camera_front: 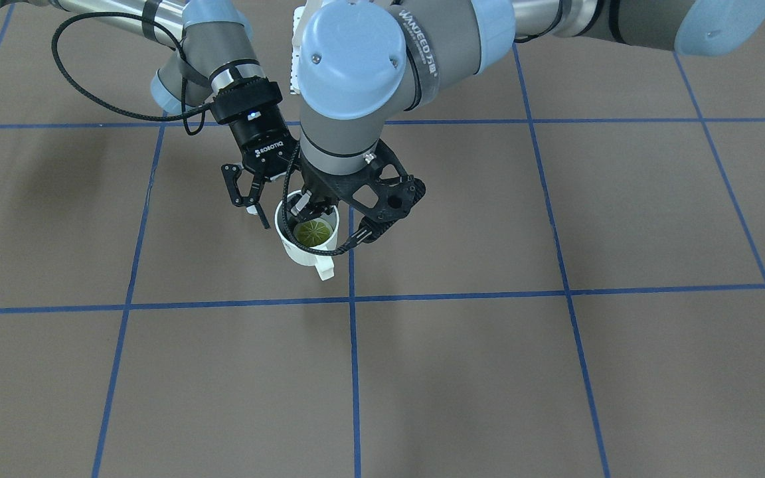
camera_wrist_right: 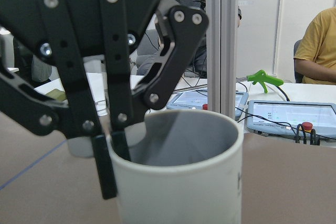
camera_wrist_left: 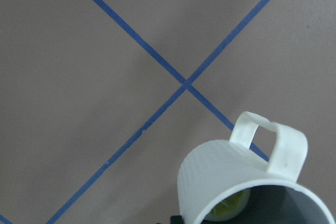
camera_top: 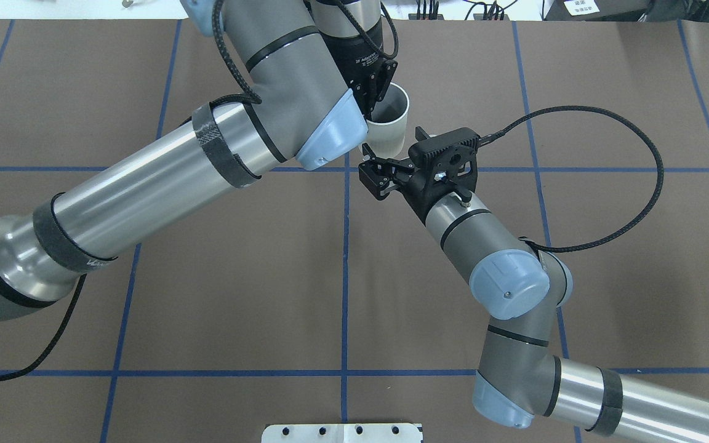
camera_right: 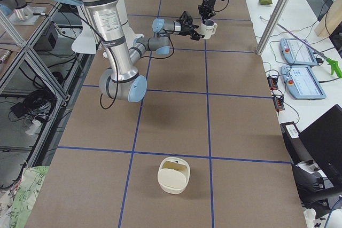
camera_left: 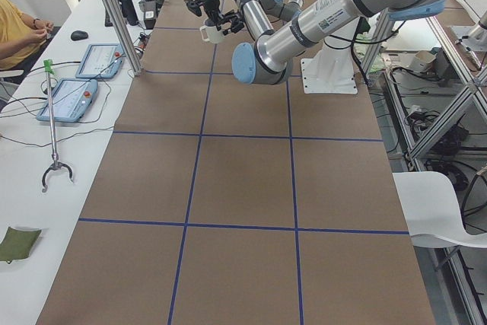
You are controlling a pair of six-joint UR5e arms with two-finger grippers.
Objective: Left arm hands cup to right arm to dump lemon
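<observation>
L gripper (camera_front: 304, 204) clamps cup (camera_front: 299, 252) rim; lemon (camera_front: 313, 231) inside. R gripper (camera_top: 372, 166) spread wide, just beside cup.

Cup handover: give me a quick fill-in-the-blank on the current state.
1. The left gripper grips the cup by its ___.
2. The lemon lies ___ the cup.
3. The right gripper, beside the cup, is ___.
Missing words: rim; inside; open
</observation>
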